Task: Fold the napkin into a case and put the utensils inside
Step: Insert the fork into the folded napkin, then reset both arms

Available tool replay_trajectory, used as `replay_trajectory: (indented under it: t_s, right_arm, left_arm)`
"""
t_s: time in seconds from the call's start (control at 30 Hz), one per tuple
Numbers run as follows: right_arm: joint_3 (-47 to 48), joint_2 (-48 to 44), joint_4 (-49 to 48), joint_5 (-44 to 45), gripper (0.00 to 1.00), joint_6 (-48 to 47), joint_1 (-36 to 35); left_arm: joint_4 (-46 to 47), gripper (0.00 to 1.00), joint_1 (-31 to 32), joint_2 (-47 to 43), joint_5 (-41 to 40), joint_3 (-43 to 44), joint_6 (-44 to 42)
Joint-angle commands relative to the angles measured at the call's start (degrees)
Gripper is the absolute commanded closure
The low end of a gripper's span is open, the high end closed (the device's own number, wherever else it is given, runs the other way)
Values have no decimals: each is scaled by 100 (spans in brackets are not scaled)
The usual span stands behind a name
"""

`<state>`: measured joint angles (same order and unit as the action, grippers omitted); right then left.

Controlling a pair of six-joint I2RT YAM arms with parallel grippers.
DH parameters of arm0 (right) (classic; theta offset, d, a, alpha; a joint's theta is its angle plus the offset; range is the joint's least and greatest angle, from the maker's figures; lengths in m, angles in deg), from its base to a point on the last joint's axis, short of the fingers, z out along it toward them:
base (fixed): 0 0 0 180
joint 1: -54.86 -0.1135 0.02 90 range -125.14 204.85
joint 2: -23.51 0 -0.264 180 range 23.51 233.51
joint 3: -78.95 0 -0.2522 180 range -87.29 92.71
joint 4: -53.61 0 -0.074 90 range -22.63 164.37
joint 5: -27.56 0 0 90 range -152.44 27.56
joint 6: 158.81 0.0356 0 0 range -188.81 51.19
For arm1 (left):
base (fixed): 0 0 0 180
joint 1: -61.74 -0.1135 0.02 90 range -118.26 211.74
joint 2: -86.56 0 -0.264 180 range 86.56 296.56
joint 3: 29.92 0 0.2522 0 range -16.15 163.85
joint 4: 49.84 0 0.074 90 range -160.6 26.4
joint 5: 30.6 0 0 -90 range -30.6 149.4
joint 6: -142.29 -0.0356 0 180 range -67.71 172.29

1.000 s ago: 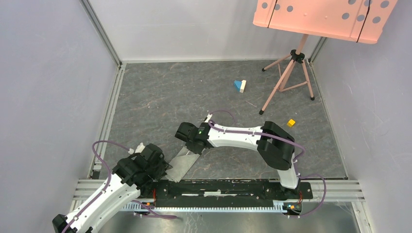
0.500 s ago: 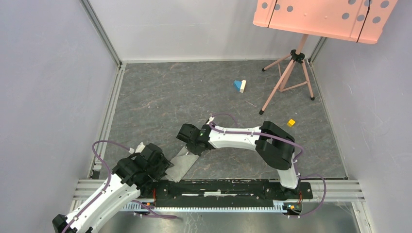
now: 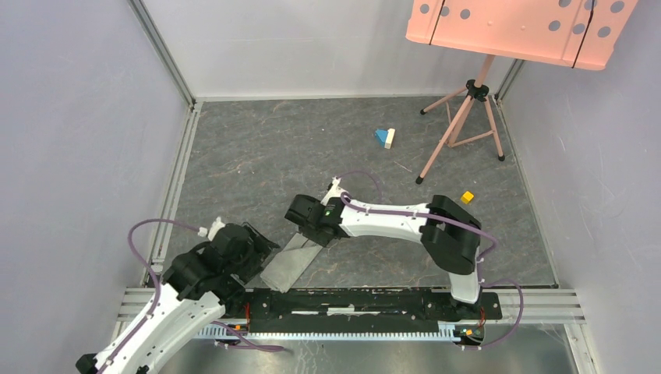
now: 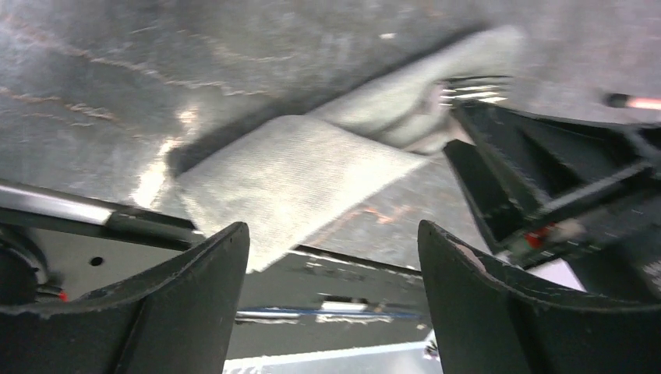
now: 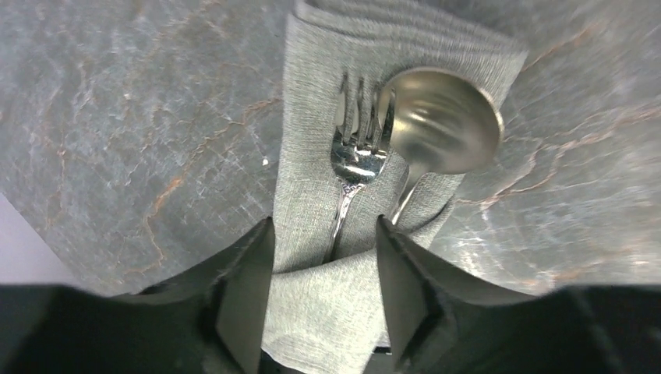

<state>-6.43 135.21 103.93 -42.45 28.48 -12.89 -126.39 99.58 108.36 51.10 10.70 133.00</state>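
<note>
Grey case (image 3: 292, 261) at 6 o'clock on the tabletop (image 3: 257, 156), close to the near edge. Fork (image 5: 355, 148) and spoon (image 5: 444, 128) tucked into its pocket, handles under the diagonal flap, heads showing, fork touching the spoon at its 9 o'clock. Right tool (image 5: 323, 241) released, fingers spread either side of the fork handle. Left tool (image 4: 331, 257) released, empty, at 9 o'clock of the case.

case (image 5: 312, 179) light grey, plain | fork (image 5: 352, 152) silver | spoon (image 5: 444, 117) silver | table (image 5: 117, 117) dark grey, veined
</note>
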Motion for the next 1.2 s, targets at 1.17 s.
replay_trajectory:
  t_s: [1.17]
  right_arm:
    - [-2666,-9452,-2057,2523,2,-10310,26]
  left_arm:
    - [1827,0,13,272,-866,6289,-5292]
